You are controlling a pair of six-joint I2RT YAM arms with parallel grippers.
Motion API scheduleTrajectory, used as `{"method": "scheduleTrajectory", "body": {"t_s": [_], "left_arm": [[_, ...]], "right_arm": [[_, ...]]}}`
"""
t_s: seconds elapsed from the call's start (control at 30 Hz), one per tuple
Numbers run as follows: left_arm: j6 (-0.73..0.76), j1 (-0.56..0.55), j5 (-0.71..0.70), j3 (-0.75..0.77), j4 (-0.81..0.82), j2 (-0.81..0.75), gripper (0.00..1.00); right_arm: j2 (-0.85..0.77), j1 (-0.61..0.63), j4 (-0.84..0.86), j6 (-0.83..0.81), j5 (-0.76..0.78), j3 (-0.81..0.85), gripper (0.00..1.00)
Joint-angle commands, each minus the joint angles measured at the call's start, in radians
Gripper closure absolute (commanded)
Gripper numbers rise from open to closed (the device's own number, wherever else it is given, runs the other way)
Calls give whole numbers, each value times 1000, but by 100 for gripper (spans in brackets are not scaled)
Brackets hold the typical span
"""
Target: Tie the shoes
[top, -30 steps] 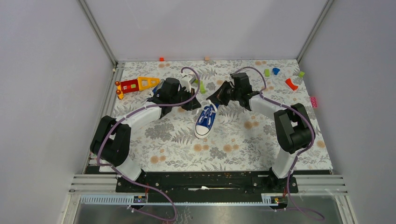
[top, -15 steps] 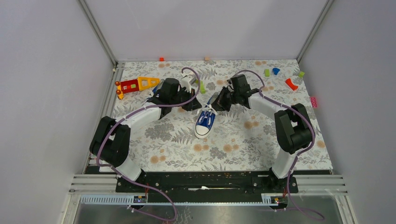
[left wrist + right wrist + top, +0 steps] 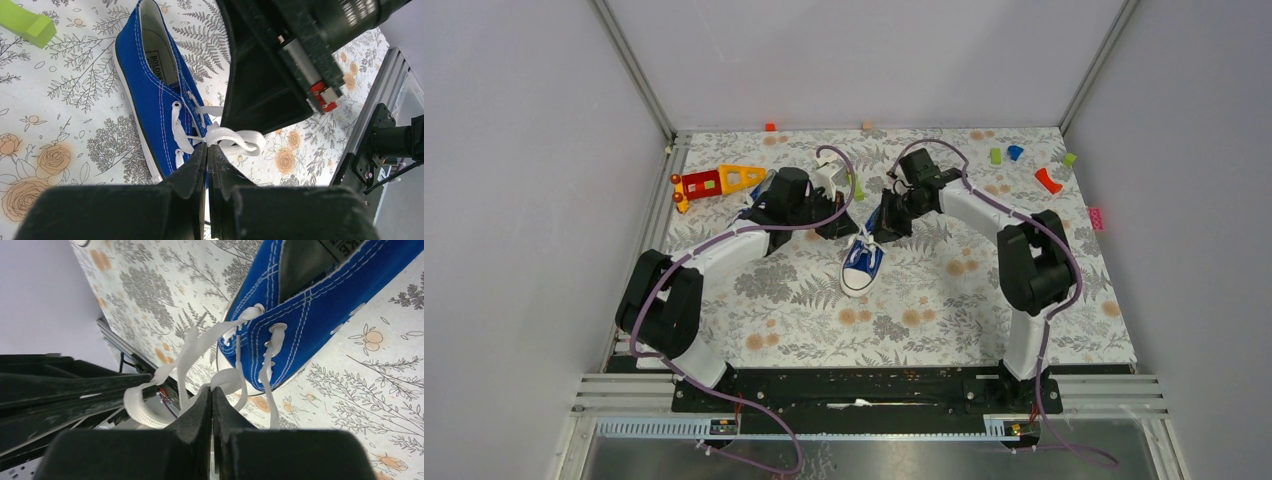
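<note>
Left gripper [image 3: 206,148]: fingers pressed together, pinching a loop of the white lace [image 3: 235,139] just above the upper eyelets. Right gripper [image 3: 212,390]: fingers likewise closed, clamping a second loop of that lace beside the same eyelets.

I judge both pinches are set close to the eyelets so the loops hold their shape for crossing. The strands between the grippers hang slack, so no knot is cinched yet.

The two wrists meet nose to nose over the heel end of the blue shoe [image 3: 861,264]. It rests on its sole near the middle of the tabletop [image 3: 924,320], toe pointing at the near edge. I cannot make out a second shoe. The coloured toy [image 3: 714,182] lies well apart, near the far left corner.
</note>
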Motion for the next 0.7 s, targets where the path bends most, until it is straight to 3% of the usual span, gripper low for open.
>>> {"method": "scheduleTrajectory", "body": {"t_s": [0.0,0.47,0.67], "left_arm": [[28,-3,36,2,52,-15,95],[30,-4,45,-8,110,22,96],[36,-4,49,-15,144,51,96]], "right_arm": [[41,28,-99,-74,-18,63,100],[212,51,-513,-366,52,367,94],[268,60,-571,-418,13,416,84]]}}
